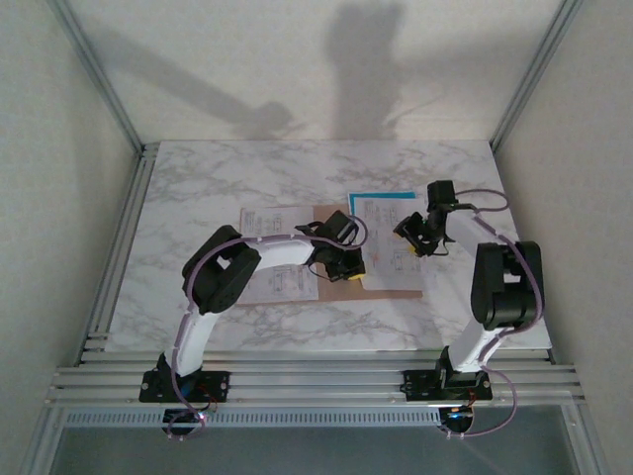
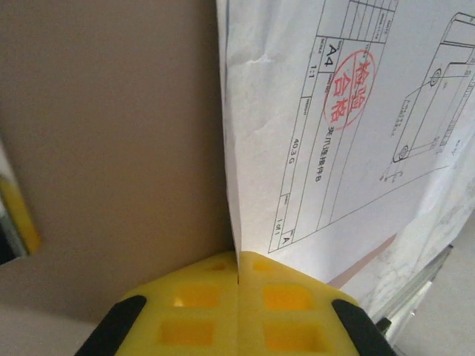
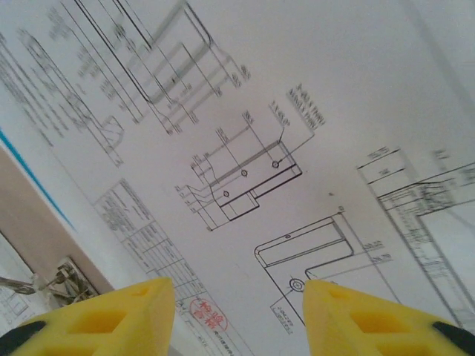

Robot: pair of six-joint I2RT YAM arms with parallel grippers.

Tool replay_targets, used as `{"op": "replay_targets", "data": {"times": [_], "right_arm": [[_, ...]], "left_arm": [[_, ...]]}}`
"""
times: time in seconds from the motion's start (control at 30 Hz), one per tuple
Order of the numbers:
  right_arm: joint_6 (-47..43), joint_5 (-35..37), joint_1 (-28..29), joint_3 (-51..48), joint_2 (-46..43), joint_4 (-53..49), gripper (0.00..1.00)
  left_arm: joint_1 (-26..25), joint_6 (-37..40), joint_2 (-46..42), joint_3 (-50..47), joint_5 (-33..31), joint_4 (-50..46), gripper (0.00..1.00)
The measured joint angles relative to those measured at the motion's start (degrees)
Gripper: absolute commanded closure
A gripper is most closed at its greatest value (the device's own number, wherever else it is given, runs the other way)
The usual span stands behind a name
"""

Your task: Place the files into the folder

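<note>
**Left wrist: pinch on a thin edge, tear risk**

I see my left gripper [image 2: 237,261] clenched on the edge of one white sheet [image 2: 334,111], just over the folder [image 2: 111,148], which lies near the middle of the bench [image 1: 247,178]. My right gripper [image 3: 239,297] hangs spread over the other files [image 3: 245,148] on the folder's right half, grasping nothing. My worry is a fast pull: the paper could tear, crease or slip free, and dragging might shove the folder askew.

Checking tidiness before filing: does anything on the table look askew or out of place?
Yes. The cyan sheet pokes out behind the right white sheet, so that stack is misaligned. The left white sheet lies on the folder's left half.
</note>
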Motion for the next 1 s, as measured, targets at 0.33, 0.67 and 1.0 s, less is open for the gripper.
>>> {"op": "replay_targets", "data": {"times": [0.33,0.67,1.0], "right_arm": [[0.0,4.7,0.1,0.9,-5.8,-3.4,0.51],[-0.8,5.2,1.0,0.0,-5.8,-3.7,0.51],[0.1,0.5,4.9,-2.6,-2.2,-0.9,0.51]], "left_arm": [[0.5,-1.1,-8.8,-12.3,4.0,3.9,1.0],[0.5,-3.7,-13.4,-21.0,3.9,7.9,1.0],[0.5,-6.4,-14.3,-23.2,2.4,11.3,0.92]]}}
